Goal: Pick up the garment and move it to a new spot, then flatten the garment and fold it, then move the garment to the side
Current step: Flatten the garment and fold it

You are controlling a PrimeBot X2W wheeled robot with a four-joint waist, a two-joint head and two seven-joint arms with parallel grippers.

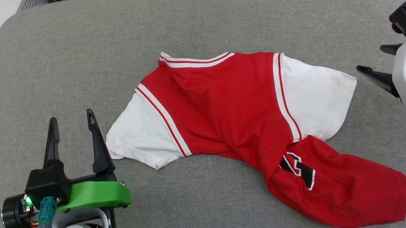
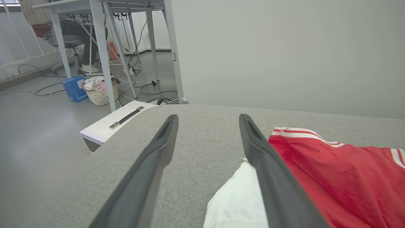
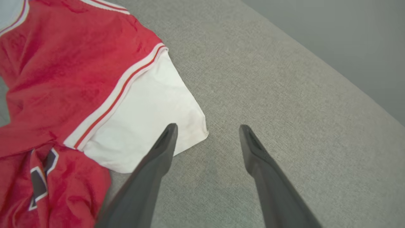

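Item: garment [image 1: 226, 106], a red jersey T-shirt with white short sleeves and red-white striped trim. It lay crumpled mid-surface, its lower part twisted and showing a fragment of black, white-outlined lettering.
Support: grey fabric surface [image 1: 211, 14].
Left gripper [image 1: 71, 115] stood just beside one sleeve and right gripper [image 1: 370, 57] near the other, both with jaws apart and empty.
Beyond: grey floor [image 2: 31, 133], white basket [image 2: 100, 95].

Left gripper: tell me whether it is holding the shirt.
No, the left gripper stands open beside the shirt, with bare cushion between its fingers.
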